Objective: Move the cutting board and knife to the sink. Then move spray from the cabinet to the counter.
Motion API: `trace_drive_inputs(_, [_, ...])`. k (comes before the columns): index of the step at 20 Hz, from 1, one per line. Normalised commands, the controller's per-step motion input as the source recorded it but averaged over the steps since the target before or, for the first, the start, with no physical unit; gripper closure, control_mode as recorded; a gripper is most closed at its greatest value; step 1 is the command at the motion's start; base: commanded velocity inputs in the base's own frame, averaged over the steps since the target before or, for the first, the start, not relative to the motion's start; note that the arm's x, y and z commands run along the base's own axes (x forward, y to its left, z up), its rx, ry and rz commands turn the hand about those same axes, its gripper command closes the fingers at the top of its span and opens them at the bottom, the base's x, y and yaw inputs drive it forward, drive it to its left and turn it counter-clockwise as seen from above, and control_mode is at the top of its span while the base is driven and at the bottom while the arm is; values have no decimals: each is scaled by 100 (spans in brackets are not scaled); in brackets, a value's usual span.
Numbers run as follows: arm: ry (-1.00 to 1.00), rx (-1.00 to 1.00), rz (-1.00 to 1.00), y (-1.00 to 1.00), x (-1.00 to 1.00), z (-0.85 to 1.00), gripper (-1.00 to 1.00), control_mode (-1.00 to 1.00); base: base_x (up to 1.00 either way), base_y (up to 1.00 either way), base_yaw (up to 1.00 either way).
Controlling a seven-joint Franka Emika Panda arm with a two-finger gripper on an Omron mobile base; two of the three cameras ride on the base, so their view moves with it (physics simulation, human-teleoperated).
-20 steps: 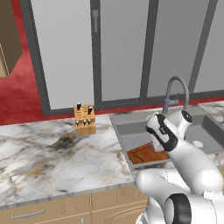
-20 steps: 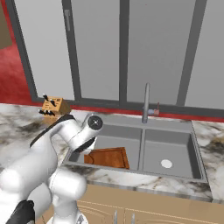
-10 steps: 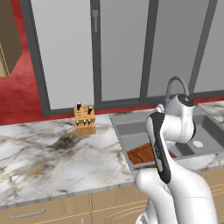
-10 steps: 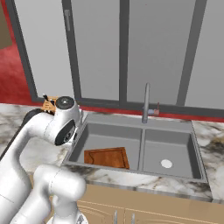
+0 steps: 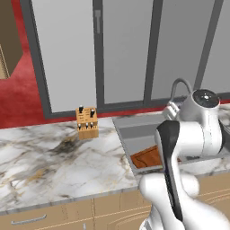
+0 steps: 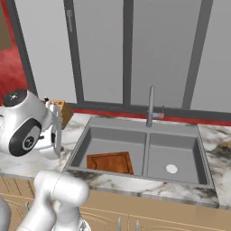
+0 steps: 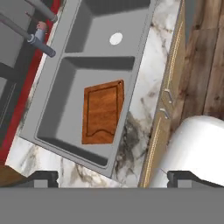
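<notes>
Reddish-brown wood, grooved just inside its edge: cutting board [image 7: 103, 113] lying flat on the floor of one basin of the grey steel sink [image 7: 65, 48], seen from above in the hand view. Round drain in the other basin; tall curved faucet [image 6: 150, 104] at the back rim. Fingers [image 7: 39, 176] spread wide apart, holding nothing, well above the basin. Knife block [image 5: 86, 122], tan wood with dark handles standing in it, upright on the veined marble desk [image 5: 45, 157], apart from the sink's rim. Board step judged complete; knife transfer judged next, spray and cabinet after that.

Possible faults from here: slim dark handles packed close together in the block, so a pinch placed slightly off likely to catch two handles or slip off a smooth one; a sideways pull likely to tip the light block on the polished marble; a blade released from height likely to skid across the steel or land on the board and bounce. Tan drawer fronts [image 7: 162, 109] below the desk edge.
</notes>
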Motion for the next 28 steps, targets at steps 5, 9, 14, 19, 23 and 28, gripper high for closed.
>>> trace_drive_inputs(5, [0,1,23,0,-9,62,-100,-100,0,0,0])
trace_drive_inputs(9, [0,0,0,0,-5,0,-100,-100,0,0,0])
trace_drive_inputs(14, [0,0,1,-1,-14,-3,-100,100,-76,-1,31])
trace_drive_inputs(19, [0,0,0,0,0,0,-100,100,-87,0,66])
trace_drive_inputs(23, [0,0,0,0,0,0,-100,100,-24,5,68])
trace_drive_inputs(28, [0,0,0,0,0,0,-100,100,38,67,52])
